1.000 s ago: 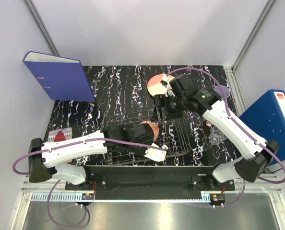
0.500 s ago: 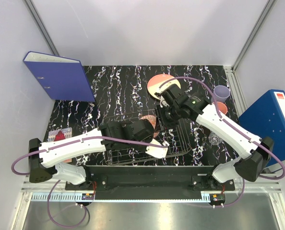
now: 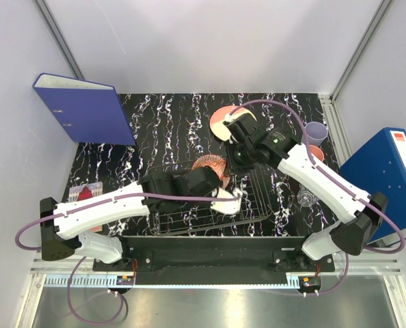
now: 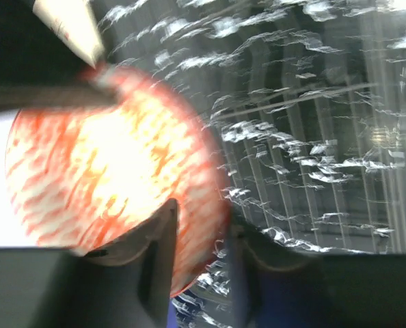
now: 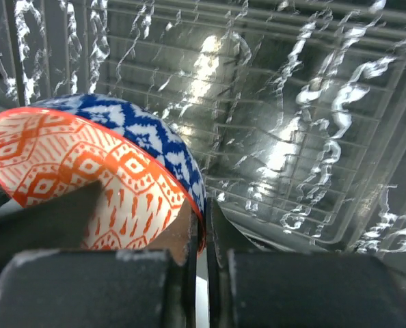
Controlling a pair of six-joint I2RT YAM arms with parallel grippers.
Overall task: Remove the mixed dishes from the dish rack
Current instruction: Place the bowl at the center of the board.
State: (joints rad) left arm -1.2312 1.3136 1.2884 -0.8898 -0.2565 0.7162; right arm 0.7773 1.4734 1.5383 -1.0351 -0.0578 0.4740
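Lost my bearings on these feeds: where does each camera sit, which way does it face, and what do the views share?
Top external: above and behind the bases, looking down on the table, the dish rack, the left arm and right arm.
Left wrist: on the left arm, looking past the left gripper at the blurred inside of the bowl, rack wires beyond.
Right wrist: on the right arm, looking down past the right gripper, shut on the bowl's rim, onto the rack.
Shared: all three show bowl and rack.

A black tabletop veined with white marbling lay brightly lit. Plain pale walls rose behind it, and a blue ring binder stood at its far-left corner.
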